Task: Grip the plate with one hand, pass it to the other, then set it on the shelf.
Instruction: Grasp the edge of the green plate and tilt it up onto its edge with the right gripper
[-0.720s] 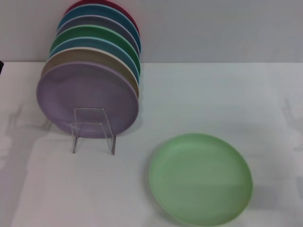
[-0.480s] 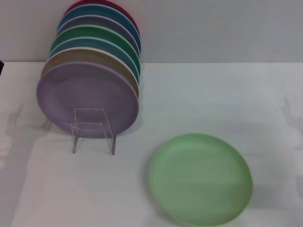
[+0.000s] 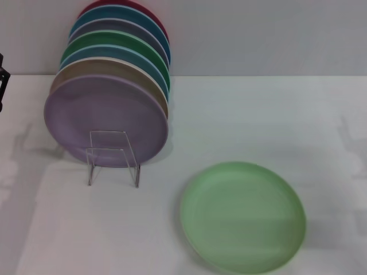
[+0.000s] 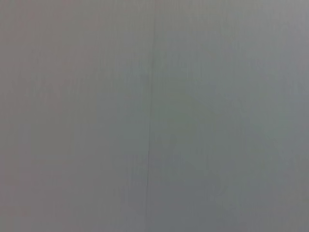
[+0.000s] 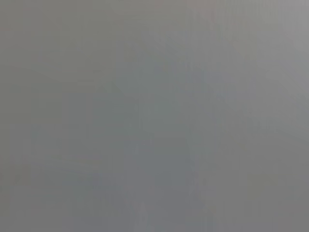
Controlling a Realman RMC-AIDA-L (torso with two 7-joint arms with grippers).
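- Round pale mint-green matte plate (image 3: 242, 216) lying flat on white bench (image 3: 258, 114), lower right of head frame, untouched, nothing near it.
- Low clear and silvery wire shelf (image 3: 112, 157) at centre left, well apart from mint plate, up and to the left of it.
- Shelf loaded with a leaning row of plates; lavender purple plate (image 3: 106, 121) at front, tan, blue, darker green, grey, teal and red ones stacked behind going up the frame.
- Sliver of black left pincer (image 3: 3, 80) at far left edge, mid-height; fingers cropped, spread or pressed together: cannot tell.
- Right pincer nowhere in head frame.
- Key relation: mint plate far to the right and lower in frame than the left pincer, shelf row in between; round, so no long axis, any rim edge usable.
- Judgement: plate on the right arm's side, so likely the nearer picker, then handover toward shelf side.
- Both wrist views blank grey, no plate, no shelf, no fingers; layout readable from head view only.
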